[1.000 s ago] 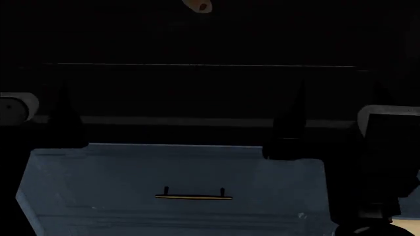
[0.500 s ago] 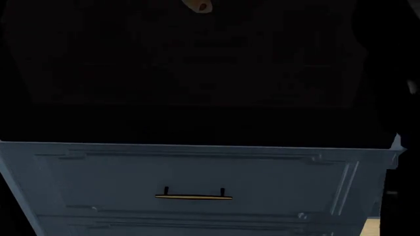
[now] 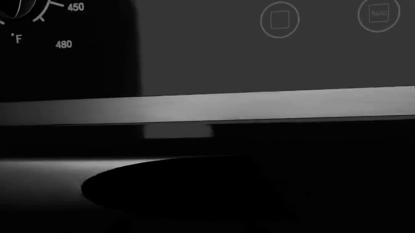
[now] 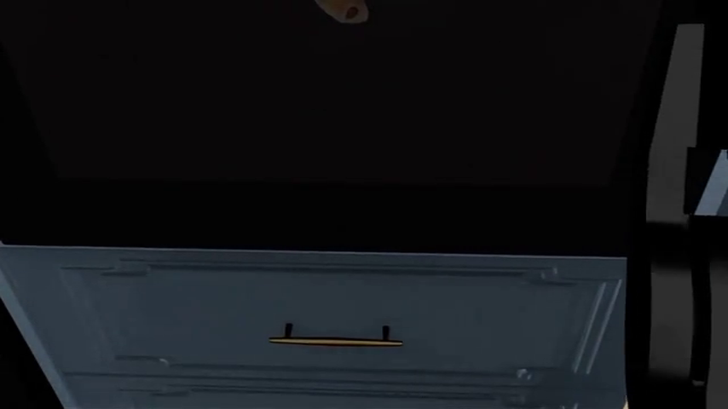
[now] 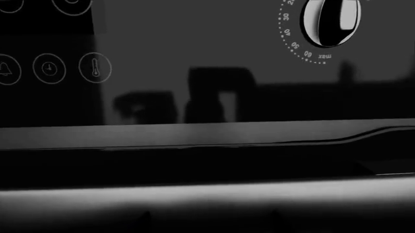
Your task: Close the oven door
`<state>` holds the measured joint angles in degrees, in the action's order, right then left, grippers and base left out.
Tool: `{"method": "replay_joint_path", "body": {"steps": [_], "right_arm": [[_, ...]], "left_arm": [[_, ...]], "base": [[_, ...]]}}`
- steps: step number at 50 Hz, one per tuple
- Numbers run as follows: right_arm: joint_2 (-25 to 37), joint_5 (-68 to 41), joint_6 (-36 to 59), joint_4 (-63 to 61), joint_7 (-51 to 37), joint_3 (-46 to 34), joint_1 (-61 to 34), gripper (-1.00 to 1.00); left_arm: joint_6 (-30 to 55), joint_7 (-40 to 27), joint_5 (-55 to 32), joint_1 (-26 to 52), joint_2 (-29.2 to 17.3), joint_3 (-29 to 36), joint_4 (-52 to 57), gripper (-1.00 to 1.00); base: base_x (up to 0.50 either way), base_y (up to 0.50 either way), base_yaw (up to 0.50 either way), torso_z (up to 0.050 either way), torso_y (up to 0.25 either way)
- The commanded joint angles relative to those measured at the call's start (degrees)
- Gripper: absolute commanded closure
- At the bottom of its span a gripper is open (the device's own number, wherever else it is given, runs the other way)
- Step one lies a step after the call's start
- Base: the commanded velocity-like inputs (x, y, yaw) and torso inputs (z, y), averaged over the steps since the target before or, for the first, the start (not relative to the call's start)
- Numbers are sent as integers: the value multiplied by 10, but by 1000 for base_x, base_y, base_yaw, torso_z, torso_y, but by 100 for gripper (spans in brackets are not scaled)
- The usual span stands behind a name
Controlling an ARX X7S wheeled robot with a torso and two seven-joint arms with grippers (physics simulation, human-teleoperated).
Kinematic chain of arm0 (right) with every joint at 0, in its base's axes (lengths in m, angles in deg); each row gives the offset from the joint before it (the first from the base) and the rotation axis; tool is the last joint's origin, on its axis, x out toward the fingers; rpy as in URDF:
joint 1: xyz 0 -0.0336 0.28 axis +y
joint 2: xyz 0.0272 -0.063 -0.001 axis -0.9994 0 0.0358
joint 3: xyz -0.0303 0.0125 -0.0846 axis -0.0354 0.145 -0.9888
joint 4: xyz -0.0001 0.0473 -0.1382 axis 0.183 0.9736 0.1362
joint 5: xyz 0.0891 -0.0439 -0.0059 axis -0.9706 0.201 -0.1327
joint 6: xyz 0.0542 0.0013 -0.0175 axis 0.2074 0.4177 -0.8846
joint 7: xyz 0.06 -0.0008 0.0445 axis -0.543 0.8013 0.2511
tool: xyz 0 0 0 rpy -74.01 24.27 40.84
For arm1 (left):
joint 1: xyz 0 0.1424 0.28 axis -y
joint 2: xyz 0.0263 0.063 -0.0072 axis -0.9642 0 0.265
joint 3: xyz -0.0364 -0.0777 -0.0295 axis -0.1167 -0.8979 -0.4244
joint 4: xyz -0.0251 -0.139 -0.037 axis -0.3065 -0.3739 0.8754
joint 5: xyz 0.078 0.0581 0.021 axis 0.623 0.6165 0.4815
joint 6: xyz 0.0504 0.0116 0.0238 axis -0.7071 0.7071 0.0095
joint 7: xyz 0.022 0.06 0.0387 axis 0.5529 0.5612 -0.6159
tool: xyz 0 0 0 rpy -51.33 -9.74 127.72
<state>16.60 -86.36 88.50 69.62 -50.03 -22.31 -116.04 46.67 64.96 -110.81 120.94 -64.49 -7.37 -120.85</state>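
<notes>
The oven door [image 4: 341,128] is a wide black slab that fills the upper part of the head view and stands steeply raised in front of the oven. Both wrist cameras look at close range at the oven's control panel [image 3: 259,48], with the door's grey upper edge [image 3: 259,104] just below it. In the right wrist view the same edge [image 5: 194,133] runs under the timer knob [image 5: 331,22], and a pale blurred band [image 5: 194,199] lies nearer. Neither gripper's fingers show clearly; that area is dark in both wrist views. Part of my right arm [image 4: 671,213] rises at the head view's right edge.
Below the oven door sits a navy-blue drawer front [image 4: 319,298] with a small brass handle [image 4: 336,341]. A temperature dial [image 3: 26,9] marked 450 and 480 is at the panel's left end. Touch icons [image 5: 48,68] line the panel.
The oven door has swung up from a low, open position to fill the upper head view. The dark fingers seen under it a second ago are hidden; my right arm has risen.
</notes>
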Motion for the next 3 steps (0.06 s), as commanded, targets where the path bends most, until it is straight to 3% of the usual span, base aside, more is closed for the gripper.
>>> {"method": "replay_joint_path", "body": {"steps": [1, 3], "right_arm": [[-54, 151, -274, 166, 34, 55, 8, -100], [-54, 151, -274, 166, 34, 55, 8, -100]], "left_arm": [[-68, 75, 99, 28, 6, -13, -103, -100], [-68, 75, 99, 28, 6, -13, -103, -100]], "base": [[93, -3, -2, 14, -16], [90, -3, 0, 13, -16]]}}
